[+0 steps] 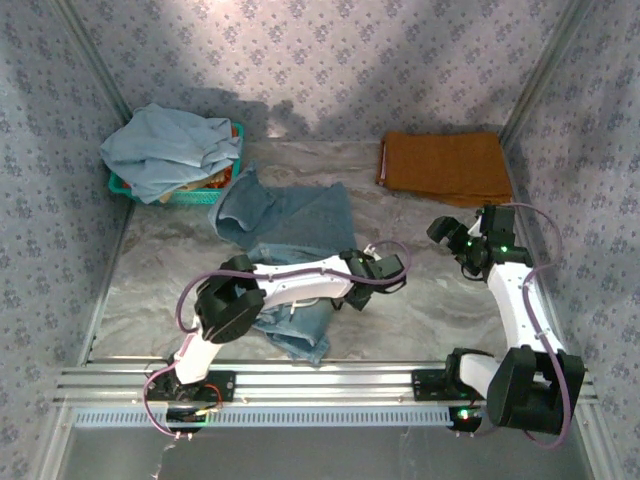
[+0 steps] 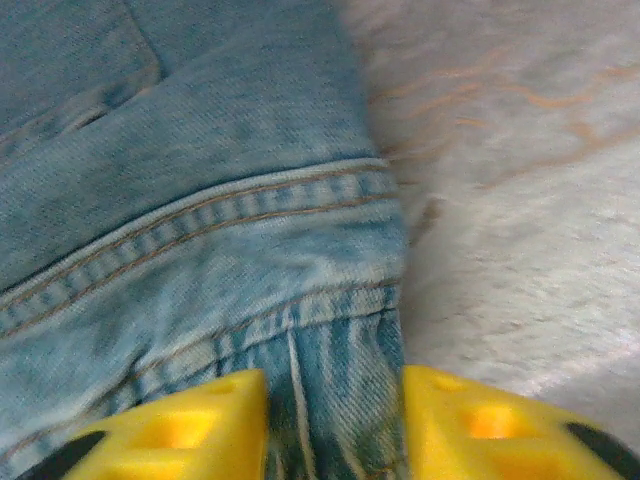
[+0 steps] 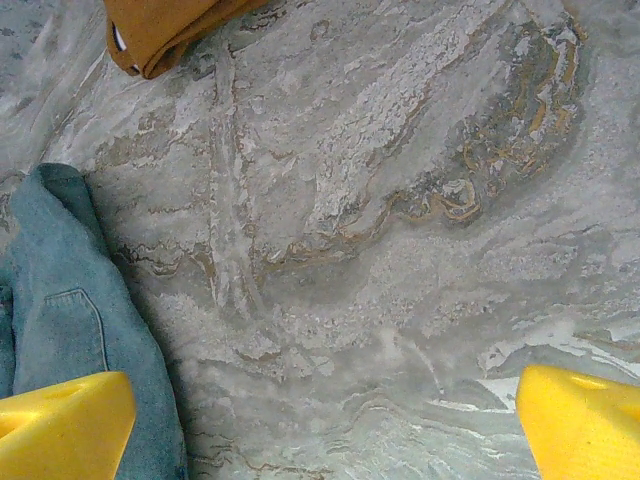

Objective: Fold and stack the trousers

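Blue jeans [image 1: 290, 222] lie crumpled across the middle of the marble-patterned table [image 1: 430, 305], one end reaching toward the far left corner and the other bunched under the left arm near the front edge. The left gripper [image 1: 348, 297] is down at the jeans' right edge; in its wrist view [image 2: 335, 432] the yellow fingers [image 2: 175, 430] are closing on a seamed fold of the denim [image 2: 200, 200]. The right gripper [image 1: 446, 232] hangs over bare tabletop to the right, its fingers [image 3: 580, 425] spread wide with nothing between them [image 3: 325, 420], the jeans [image 3: 60, 300] off to one side. A folded orange-brown garment [image 1: 445, 165] sits at the far right. A teal basket [image 1: 125, 190] at the far left holds heaped pale blue clothing [image 1: 175, 148].
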{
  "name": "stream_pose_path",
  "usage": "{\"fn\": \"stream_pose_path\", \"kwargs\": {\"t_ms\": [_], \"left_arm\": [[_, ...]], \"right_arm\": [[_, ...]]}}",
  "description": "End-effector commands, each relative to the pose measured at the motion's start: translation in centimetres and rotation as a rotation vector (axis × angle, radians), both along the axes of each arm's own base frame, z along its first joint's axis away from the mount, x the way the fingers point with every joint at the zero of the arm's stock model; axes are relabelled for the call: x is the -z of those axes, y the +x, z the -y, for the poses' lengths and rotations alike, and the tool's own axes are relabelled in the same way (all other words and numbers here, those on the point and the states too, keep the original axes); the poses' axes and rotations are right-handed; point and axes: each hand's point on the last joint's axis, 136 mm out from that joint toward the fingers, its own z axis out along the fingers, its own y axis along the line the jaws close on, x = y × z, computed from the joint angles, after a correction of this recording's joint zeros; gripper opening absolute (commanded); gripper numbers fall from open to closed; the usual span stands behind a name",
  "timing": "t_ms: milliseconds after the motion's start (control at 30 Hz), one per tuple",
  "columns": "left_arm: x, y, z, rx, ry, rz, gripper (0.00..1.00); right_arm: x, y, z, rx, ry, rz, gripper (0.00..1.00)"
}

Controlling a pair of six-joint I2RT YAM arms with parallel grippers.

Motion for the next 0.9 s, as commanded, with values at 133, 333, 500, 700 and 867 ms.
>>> {"fn": "stream_pose_path", "kwargs": {"t_ms": [133,333,500,700,867], "left_arm": [[-3.5,2.4,-2.4,-0.042,0.042,0.111,0.0],[-10.5,4.8,-3.7,-0.023,0.012,0.22,0.0],[-20.2,11.7,-12.0,-0.195,-0.065,0.369,0.0],[-25.1,16.9,-28.6,-0.593,-0.187,0.455,0.0],[-23.1,14.2,-38.6,-0.884,-0.366,0.458,0.07]], "right_arm": [[-0.7,0.0,-0.5,-0.015,0.014,0.025,0.99],[-1.4,0.4,-0.8,-0.026,0.008,0.041,0.98],[-1.9,1.2,-1.9,-0.051,0.004,0.05,0.98],[-2.0,2.2,-5.6,-0.145,0.0,0.053,0.97],[-1.0,3.3,-10.3,-0.262,-0.012,0.038,0.98]]}}
